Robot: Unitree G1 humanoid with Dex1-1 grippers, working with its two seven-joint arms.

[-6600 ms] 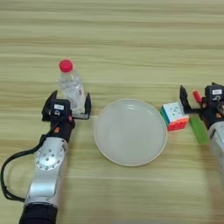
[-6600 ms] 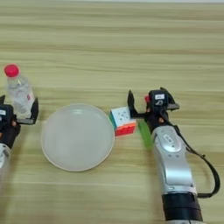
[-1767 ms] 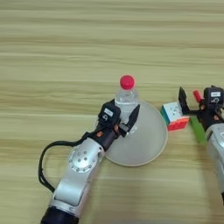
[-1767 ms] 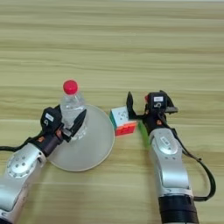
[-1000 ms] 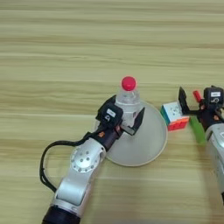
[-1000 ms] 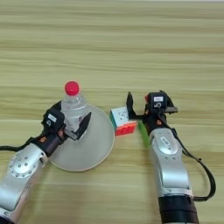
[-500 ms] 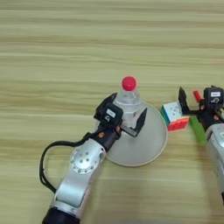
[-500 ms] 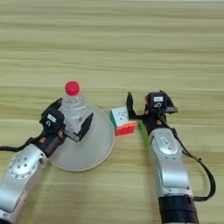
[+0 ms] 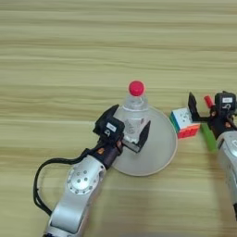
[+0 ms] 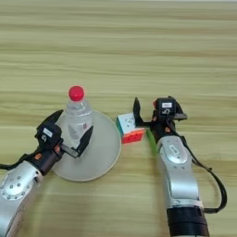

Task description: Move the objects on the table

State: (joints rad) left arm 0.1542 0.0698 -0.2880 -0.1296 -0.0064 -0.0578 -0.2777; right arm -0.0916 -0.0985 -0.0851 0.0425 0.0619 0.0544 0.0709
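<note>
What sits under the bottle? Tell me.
The bottle stands upright on the white plate, near its middle. The left gripper straddles it, open, hiding the bottle's base.

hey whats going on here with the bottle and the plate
The left gripper has its open fingers around the clear bottle with a red cap, which stands upright on the round white plate. The right gripper sits beside the puzzle cube, just right of the plate on the wooden table, with a green block by it.

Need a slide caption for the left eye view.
Left gripper open around the bottle on the plate.
</note>
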